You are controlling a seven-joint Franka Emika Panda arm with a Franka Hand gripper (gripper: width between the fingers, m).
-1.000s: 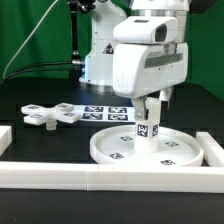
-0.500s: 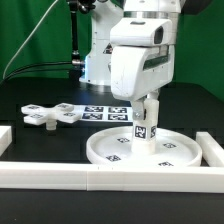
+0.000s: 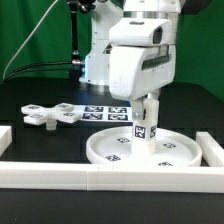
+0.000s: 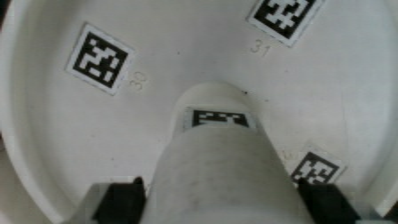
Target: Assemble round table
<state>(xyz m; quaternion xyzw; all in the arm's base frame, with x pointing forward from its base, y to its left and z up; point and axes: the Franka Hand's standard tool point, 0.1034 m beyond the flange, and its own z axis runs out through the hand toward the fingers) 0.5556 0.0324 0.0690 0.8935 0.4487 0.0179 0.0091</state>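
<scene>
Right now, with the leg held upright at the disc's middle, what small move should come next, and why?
Probably turn the tool about its vertical axis to screw the leg in. The leg stands upright near the middle of the disc, gripped by the tool; whether it is already seated I cannot tell.

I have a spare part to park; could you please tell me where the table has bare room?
Bare black table lies between the cross-shaped piece, the disc and the front border bar, on the exterior view's left. It is crowded at the disc, where the gripper holds the leg, with the marker board just behind.
</scene>
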